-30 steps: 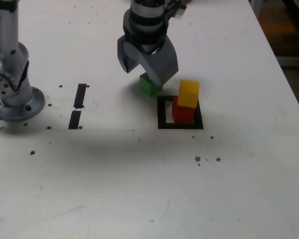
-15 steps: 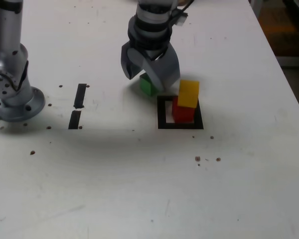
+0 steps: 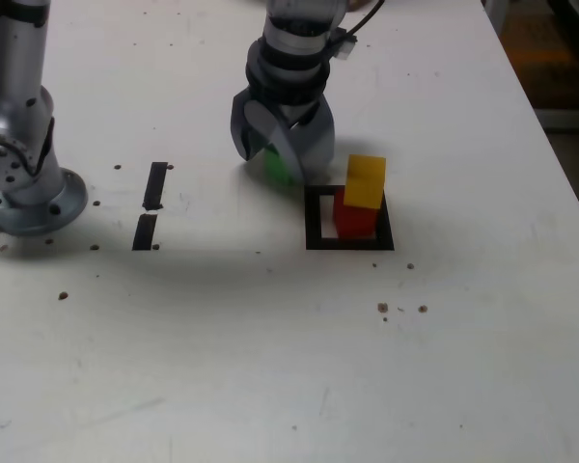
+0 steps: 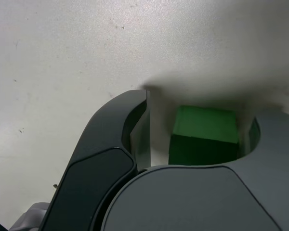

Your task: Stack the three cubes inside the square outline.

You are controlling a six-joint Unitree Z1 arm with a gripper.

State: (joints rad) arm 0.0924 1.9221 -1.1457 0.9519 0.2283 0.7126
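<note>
Counted, from the exterior view's left: one arm base [image 3: 19, 183], two short black tape strips [image 3: 151, 207], one gripper [image 3: 278, 162], one green cube [image 4: 204, 132], one square outline [image 3: 314, 220], one red cube [image 3: 354, 220] and one yellow cube [image 3: 366, 180], all on one white table [image 3: 270, 367]; three cubes in total. Judged to be at the picking-up step for the last cube. Found the gripper down at the table, narrowed about the green cube just outside the outline, on its far left corner in the exterior view. Saw, in the wrist view, a strip of table between one finger [image 4: 135, 130] and the cube, so not yet clamped. Found the red cube standing inside the outline, with the yellow cube on top, set slightly askew. Called next for finishing the squeeze, lifting clear above the yellow cube, then lowering squarely without nudging the uneven pair.
</note>
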